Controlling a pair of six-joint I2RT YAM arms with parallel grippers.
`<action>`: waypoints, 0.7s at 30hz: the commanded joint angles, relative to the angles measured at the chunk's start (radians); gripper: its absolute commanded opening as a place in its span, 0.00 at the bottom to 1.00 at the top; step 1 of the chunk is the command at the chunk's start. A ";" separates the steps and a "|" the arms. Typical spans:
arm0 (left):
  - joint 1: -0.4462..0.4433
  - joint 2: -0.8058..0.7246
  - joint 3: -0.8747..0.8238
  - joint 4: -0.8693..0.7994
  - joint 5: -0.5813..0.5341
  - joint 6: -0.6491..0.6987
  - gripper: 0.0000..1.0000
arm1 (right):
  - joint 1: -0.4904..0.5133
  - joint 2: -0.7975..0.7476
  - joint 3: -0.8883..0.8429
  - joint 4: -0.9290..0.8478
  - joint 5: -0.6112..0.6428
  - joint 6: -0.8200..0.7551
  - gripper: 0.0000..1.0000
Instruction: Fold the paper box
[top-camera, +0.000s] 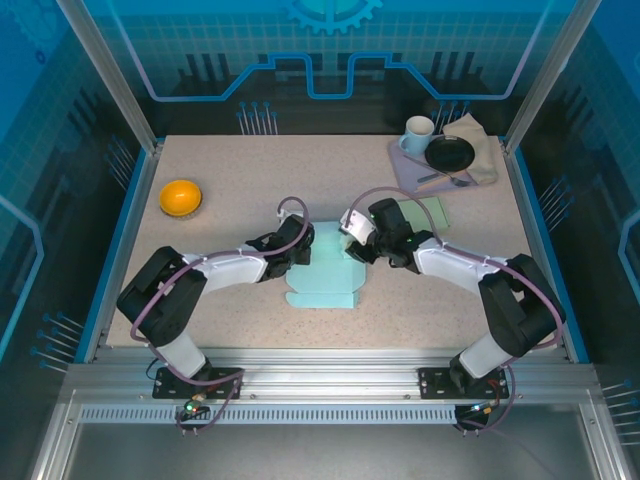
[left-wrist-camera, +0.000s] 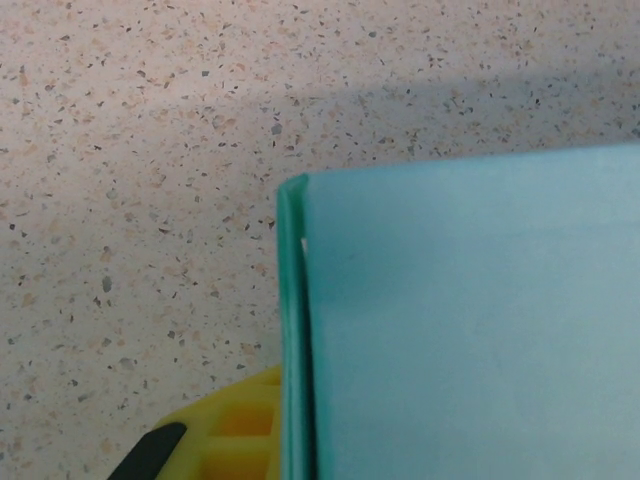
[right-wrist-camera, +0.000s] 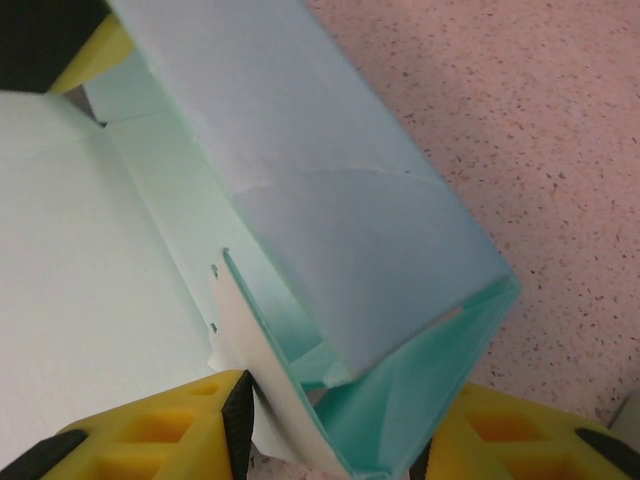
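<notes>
Speckled beige tabletop (top-camera: 230, 200), blue-walled cell. Pale teal die-cut paper box (top-camera: 325, 285) lies at table centre, between both arms. Right gripper (right-wrist-camera: 330, 440): jaws apart, straddling a raised side wall at the box's right edge. Left gripper (top-camera: 300, 245) is at the box's left edge, one yellow finger (left-wrist-camera: 235, 430) beside the fold; jaws nearly closed.

Seen from above, the far edge of the paper box (top-camera: 325, 285) vanishes under the left gripper (top-camera: 299, 245) and right gripper (top-camera: 354, 243), so neither grip can be judged. In the left wrist view, one yellow finger (left-wrist-camera: 235, 425) is cut off. The utensil (top-camera: 443, 180) beside the far-right plate (top-camera: 450, 154) is too small to name.
</notes>
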 joint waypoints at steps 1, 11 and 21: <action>-0.031 0.018 0.034 -0.031 0.019 -0.055 0.04 | 0.033 0.031 0.042 0.097 0.021 0.117 0.45; -0.042 0.012 0.067 -0.119 0.025 -0.128 0.04 | 0.094 0.112 0.028 0.301 0.249 0.201 0.43; -0.044 -0.008 0.091 -0.193 0.022 -0.138 0.05 | 0.114 0.217 0.025 0.456 0.368 0.245 0.32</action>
